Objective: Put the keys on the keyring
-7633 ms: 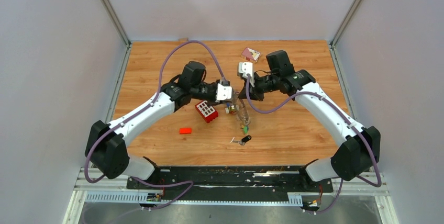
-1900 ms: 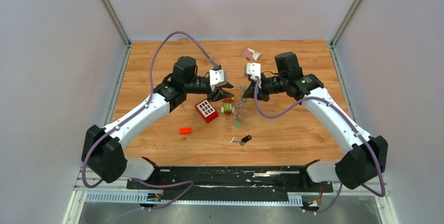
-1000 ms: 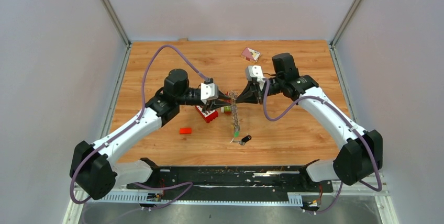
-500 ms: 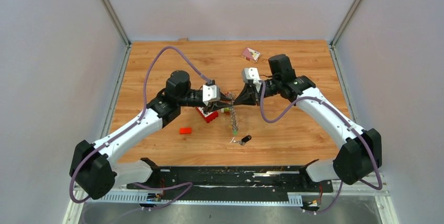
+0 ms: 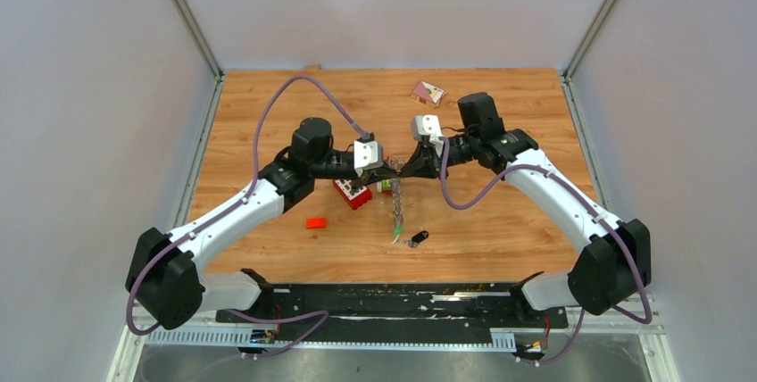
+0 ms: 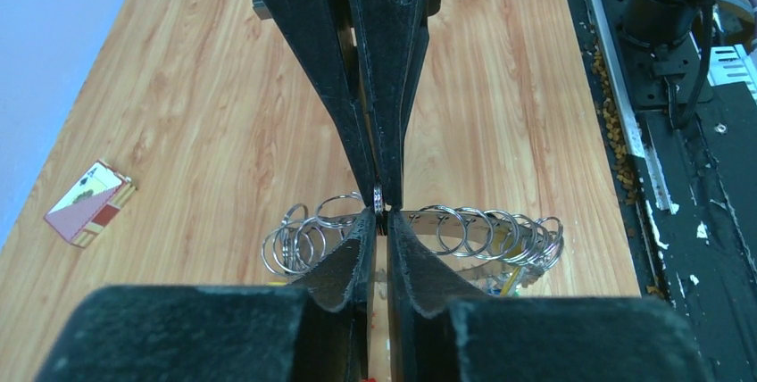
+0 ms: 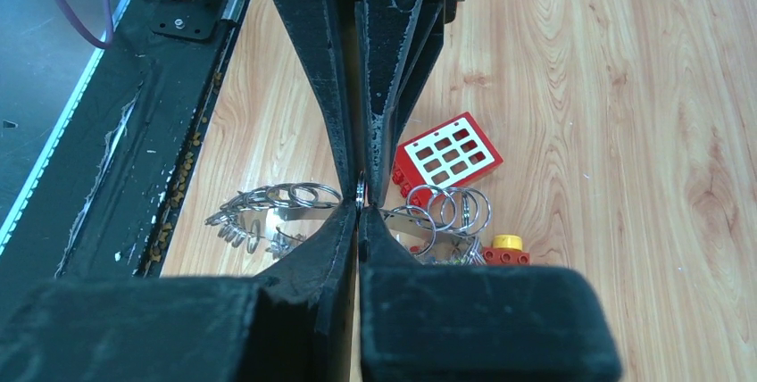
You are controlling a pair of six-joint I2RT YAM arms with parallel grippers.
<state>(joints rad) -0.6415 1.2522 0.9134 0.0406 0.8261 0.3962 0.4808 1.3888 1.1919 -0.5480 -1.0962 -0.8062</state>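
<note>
The keyring is a metal band strung with many small silver rings. It hangs above the table between my two grippers, with a green-headed key at its low end. My left gripper and right gripper meet tip to tip, both shut on one small ring at the top of it. The left wrist view shows my left gripper pinching that ring and the band. The right wrist view shows my right gripper on it too. A black-headed key lies on the table below.
A red brick with a white grid and a red-and-yellow toy lie under the grippers. A small red brick lies to the left. A card box is at the back. The table's front edge is near the black key.
My left gripper, open and apart from the ring two seconds ago, has come to the right gripper and shut on the same ring. The keyring hangs a little lower and nearer.
</note>
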